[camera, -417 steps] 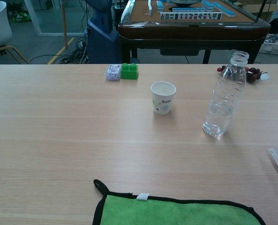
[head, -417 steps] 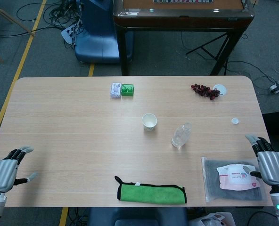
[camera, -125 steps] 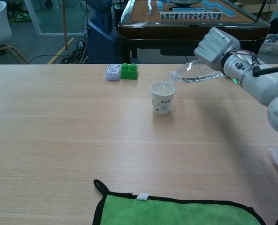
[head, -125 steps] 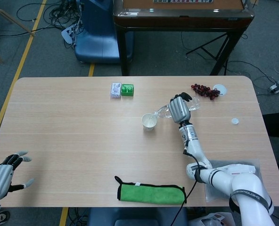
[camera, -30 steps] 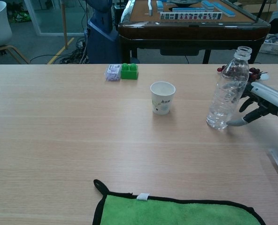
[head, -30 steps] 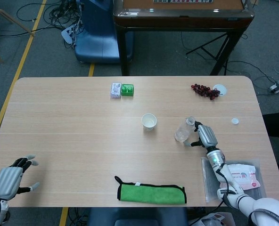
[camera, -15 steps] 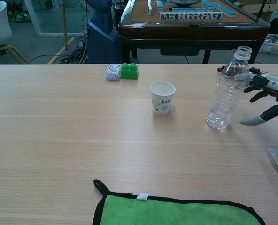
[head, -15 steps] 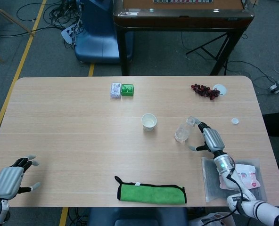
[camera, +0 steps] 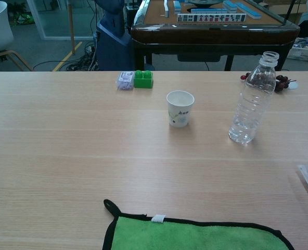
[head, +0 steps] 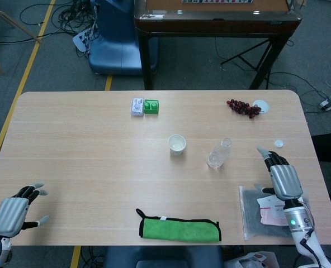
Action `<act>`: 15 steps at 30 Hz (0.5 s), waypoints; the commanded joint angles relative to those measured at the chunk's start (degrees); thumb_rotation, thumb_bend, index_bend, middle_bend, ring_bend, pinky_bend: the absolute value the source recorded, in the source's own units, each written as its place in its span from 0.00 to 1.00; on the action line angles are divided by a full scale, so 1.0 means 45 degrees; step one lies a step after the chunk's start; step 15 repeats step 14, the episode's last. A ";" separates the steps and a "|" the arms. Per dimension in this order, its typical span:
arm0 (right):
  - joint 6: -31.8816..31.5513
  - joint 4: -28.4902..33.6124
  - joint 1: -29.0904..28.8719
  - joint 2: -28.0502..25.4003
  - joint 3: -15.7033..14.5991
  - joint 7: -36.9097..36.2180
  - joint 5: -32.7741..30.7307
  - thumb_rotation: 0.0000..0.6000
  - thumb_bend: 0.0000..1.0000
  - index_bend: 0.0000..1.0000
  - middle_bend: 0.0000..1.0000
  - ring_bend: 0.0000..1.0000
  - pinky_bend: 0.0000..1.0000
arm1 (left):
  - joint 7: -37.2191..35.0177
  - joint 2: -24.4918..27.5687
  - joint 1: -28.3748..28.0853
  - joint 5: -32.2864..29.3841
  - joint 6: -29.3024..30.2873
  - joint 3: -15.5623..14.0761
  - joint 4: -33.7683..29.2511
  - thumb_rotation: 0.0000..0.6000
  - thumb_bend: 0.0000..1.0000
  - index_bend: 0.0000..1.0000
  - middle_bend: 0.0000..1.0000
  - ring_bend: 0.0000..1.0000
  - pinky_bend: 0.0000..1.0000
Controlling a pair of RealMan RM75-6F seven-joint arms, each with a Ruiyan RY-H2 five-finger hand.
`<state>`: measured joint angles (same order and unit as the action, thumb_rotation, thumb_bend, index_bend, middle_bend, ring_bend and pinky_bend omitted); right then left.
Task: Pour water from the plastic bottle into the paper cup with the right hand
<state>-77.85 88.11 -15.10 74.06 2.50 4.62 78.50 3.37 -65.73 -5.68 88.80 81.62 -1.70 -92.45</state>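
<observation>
The clear plastic bottle stands upright and uncapped on the table, right of the white paper cup. A little water shows at the bottle's bottom. My right hand hovers near the table's right front, well clear of the bottle, fingers spread and holding nothing. My left hand is at the front left corner, fingers apart and empty. Neither hand appears in the chest view.
A green cloth lies at the front edge. A plastic pouch with a packet lies beneath my right hand. Green and white blocks, grapes and a white bottle cap lie farther back.
My right hand has let go of the standing bottle and drawn back to the right and toward the front edge, leaving the chest view. The bottle and cup stay put.
</observation>
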 commanded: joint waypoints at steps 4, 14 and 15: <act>-0.1044 0.0751 0.1007 -0.0511 -0.0668 0.0905 0.0565 1.00 0.00 0.12 0.19 0.13 0.25 | 0.0125 -0.0036 0.0046 0.0043 0.0184 0.0050 -0.0033 1.00 0.11 0.36 0.22 0.24 0.53; -0.1919 0.0698 0.1714 -0.0693 -0.0931 0.0841 0.1569 1.00 0.00 0.15 0.21 0.13 0.25 | -0.0101 -0.0218 0.0014 0.0245 0.0435 0.0164 0.0242 1.00 0.11 0.36 0.22 0.24 0.53; -0.1919 0.0698 0.1714 -0.0693 -0.0931 0.0841 0.1569 1.00 0.00 0.15 0.21 0.13 0.25 | -0.0101 -0.0218 0.0014 0.0245 0.0435 0.0164 0.0242 1.00 0.11 0.36 0.22 0.24 0.53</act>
